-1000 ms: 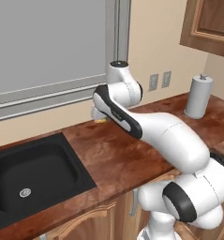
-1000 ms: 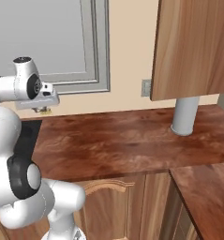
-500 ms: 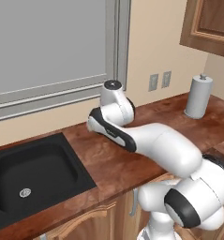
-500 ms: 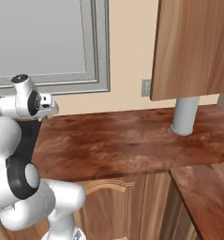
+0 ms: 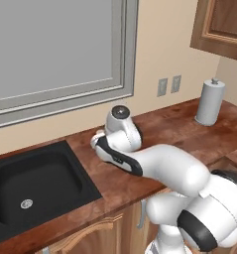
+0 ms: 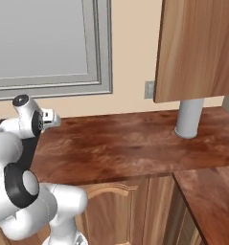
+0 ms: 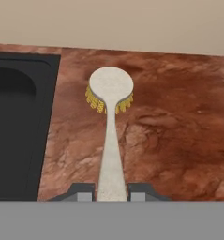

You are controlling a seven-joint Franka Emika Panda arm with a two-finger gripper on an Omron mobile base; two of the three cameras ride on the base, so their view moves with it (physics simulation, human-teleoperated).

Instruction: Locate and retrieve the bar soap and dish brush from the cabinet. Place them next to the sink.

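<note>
In the hand view my gripper is shut on the pale cream handle of the dish brush. Its round head and yellow bristles point away from me, low over the brown counter. The black sink lies just left of the brush. In the left base view my bent arm reaches down to the counter right of the sink, and my wrist covers the hand. The brown wall cabinet hangs at the upper right. The bar soap is out of view.
A paper towel roll stands at the back right of the counter, under the wall cabinet. Wall outlets sit on the beige wall beside the grey window. Bare counter stretches between my arm and the roll.
My arm has come down from window height toward the counter beside the sink, carrying the dish brush. The gripper has stayed shut.
</note>
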